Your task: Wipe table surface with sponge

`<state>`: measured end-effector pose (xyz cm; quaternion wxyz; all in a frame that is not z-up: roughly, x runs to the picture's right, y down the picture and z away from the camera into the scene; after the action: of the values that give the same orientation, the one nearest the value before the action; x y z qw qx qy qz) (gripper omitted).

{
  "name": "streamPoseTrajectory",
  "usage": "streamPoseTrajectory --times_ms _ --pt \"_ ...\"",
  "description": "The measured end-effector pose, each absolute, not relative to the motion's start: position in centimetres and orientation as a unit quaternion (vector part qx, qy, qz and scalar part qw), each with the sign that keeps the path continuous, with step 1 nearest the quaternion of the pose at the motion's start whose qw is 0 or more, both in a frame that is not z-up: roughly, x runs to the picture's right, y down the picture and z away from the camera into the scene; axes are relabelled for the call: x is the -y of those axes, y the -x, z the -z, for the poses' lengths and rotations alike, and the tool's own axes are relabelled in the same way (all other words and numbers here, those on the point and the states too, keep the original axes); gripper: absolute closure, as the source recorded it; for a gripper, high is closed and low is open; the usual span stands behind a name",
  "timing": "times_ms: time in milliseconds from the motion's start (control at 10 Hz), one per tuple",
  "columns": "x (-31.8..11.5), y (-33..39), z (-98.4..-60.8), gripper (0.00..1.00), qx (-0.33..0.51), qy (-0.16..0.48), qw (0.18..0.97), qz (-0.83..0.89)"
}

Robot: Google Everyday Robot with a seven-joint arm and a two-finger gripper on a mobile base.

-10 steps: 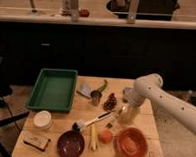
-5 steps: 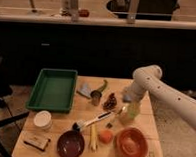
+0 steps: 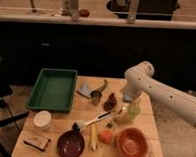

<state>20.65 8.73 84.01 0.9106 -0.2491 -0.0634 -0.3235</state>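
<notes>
The pale wooden table surface (image 3: 64,118) fills the lower middle of the camera view. My white arm comes in from the right and bends down over the table's far right part. My gripper (image 3: 127,96) hangs at the arm's end, just behind the light green cup (image 3: 133,111). A small blue-grey block, the sponge (image 3: 125,99), shows right at the gripper's tip, partly hidden by it. I cannot tell whether the gripper holds it.
On the table are a green tray (image 3: 53,89) at the far left, a pale blue wedge (image 3: 85,89), a metal cup (image 3: 96,97), a green pepper (image 3: 103,85), a dark cone (image 3: 110,102), a brush (image 3: 91,121), a white bowl (image 3: 42,119), a purple bowl (image 3: 71,144), an orange bowl (image 3: 132,143) and a tan block (image 3: 36,141).
My arm's elbow has risen and shifted a little to the left. The gripper has stayed over the spot behind the green cup.
</notes>
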Motion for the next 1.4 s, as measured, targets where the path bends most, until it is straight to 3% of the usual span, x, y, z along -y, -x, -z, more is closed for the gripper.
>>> streamPoseTrajectory --times_ms 600,1000,1400 --pt "-6.3 -21.8 -86.9 0.20 0.045 0.221 0.896 0.384" --pt "-3.8 -22.9 -89.2 0.20 0.062 0.217 0.895 0.385" --pt "-4.3 -23.4 -90.6 0.20 0.103 0.222 0.895 0.374"
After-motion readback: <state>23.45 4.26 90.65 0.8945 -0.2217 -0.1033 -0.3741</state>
